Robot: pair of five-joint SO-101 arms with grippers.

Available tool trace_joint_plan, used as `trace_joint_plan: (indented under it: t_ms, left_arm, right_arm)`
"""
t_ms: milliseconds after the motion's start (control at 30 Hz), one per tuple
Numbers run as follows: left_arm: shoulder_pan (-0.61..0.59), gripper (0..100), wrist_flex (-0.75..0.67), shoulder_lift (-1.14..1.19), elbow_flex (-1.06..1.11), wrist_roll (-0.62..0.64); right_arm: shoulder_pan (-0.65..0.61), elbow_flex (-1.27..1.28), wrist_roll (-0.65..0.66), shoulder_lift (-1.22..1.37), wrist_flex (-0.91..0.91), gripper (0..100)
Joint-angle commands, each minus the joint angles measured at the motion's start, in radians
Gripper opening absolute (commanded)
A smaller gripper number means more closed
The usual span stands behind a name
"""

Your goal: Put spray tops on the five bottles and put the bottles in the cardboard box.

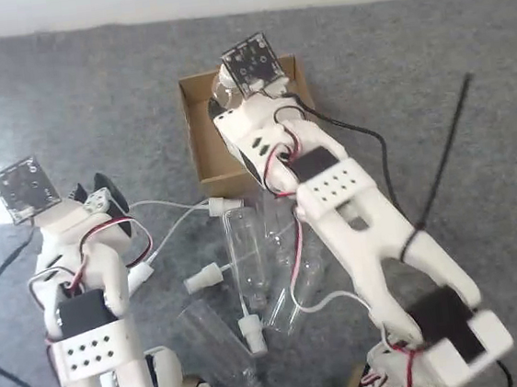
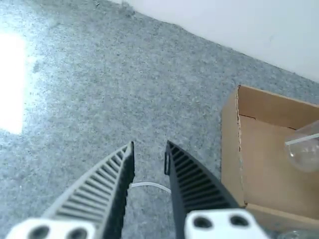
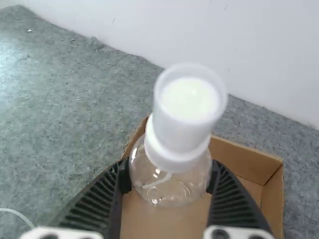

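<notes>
Right now the right tool (image 3: 169, 172) is clamped around the shoulder of a clear bottle (image 3: 172, 186), with a white spray top (image 3: 185, 112) seated on its neck. In the high view the bottle hangs over the far part of the cardboard box (image 1: 199, 135), on the side nearer the left arm. I cannot tell whether its base touches the box floor.

The left tool (image 2: 149, 149) sits raised over the grey counter (image 1: 430, 64), apart from the box. Its jaws stand at a narrow gap with nothing between them, and a thin white tube (image 2: 149, 185) lies on the counter beneath. The other bottles (image 1: 246, 250) lie in a loose heap between the two arms, with spray tops loose among them. I cannot count them surely.

Several things could go wrong from here, as I judge it:
- **Slipping grip:** the hold is on smooth, rounded plastic, so the bottle may slide or twist before it is set down.
- **Dropping from height:** a release too high could bounce the bottle against the wall or knock the top loose if it is only lightly seated.
- **Nudging the box:** the box looks light, and a touch on its wall may push it away.
- **Snagging wires:** the wires (image 1: 295, 254) hang under the right arm above the heap and could catch a bottle if the arm pulls back low.
</notes>
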Motion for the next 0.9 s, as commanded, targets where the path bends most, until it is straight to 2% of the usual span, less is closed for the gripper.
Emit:
trace_joint_plan:
  t_ms: [0, 867]
  left_arm:
    - [-0.006, 9, -0.02, -0.031, -0.01, 0.009]
    - [-0.006, 9, -0.021, -0.032, -0.001, 0.009]
  right_arm:
    - [-0.01, -0.153, 0.012, 0.062, -0.022, 11.7]
    - [-0.01, -0.589, 0.011, 0.541, -0.022, 11.8]
